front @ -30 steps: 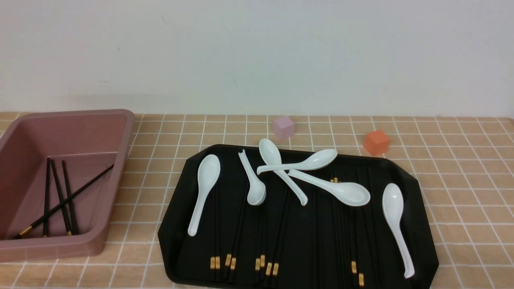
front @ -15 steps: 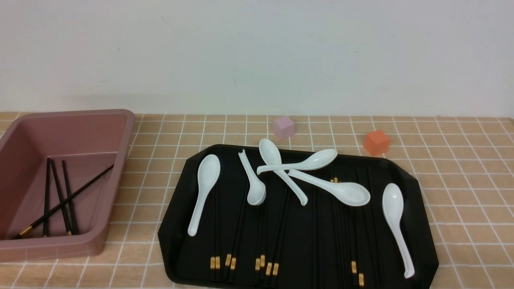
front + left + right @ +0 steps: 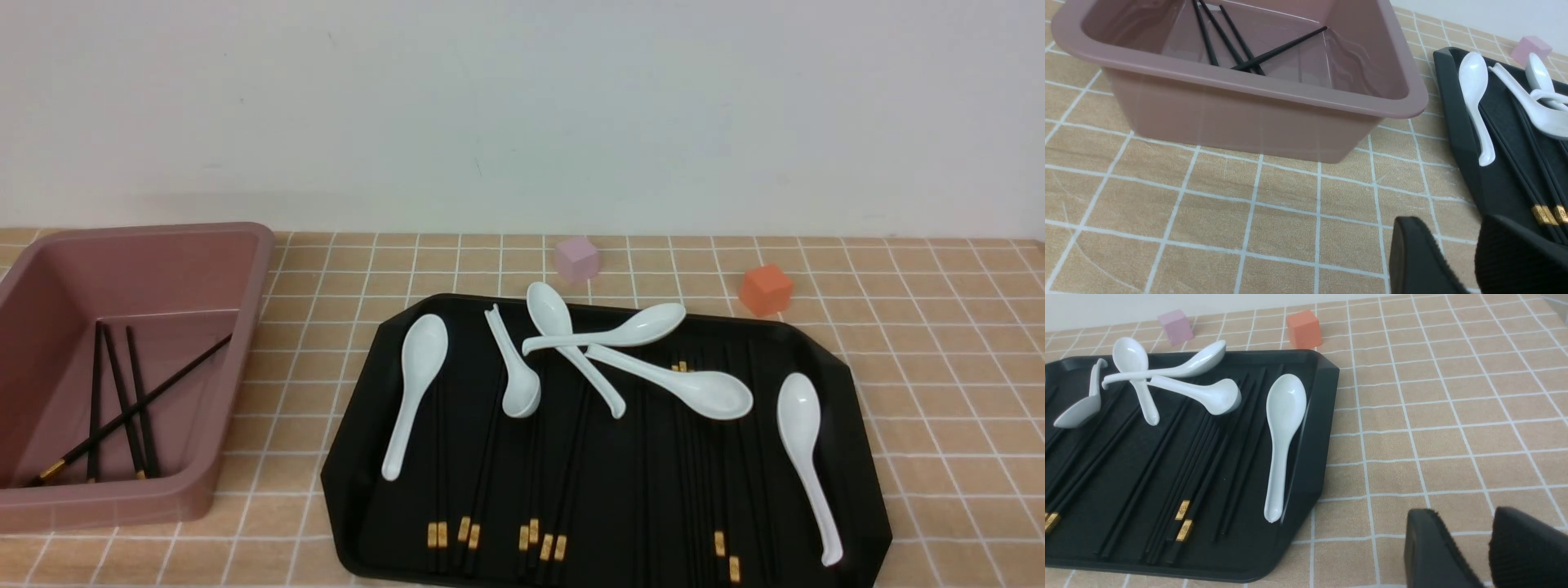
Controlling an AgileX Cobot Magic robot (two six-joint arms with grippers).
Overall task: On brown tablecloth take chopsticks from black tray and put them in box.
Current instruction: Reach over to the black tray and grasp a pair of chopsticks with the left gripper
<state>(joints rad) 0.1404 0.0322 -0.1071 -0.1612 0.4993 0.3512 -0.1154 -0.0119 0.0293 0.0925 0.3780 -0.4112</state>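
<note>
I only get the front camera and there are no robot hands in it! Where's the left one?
Observer: The left gripper is over the brown tablecloth, by the near-left corner of the black tray, on the robot's side of the box.
Operator: Is it holding anything?
Observer: No. Its jaws stand apart, with only cloth showing between them.
Operator: And the other hand?
Observer: The right gripper is over bare cloth off the tray's right side, jaws apart too, holding nothing.
</note>
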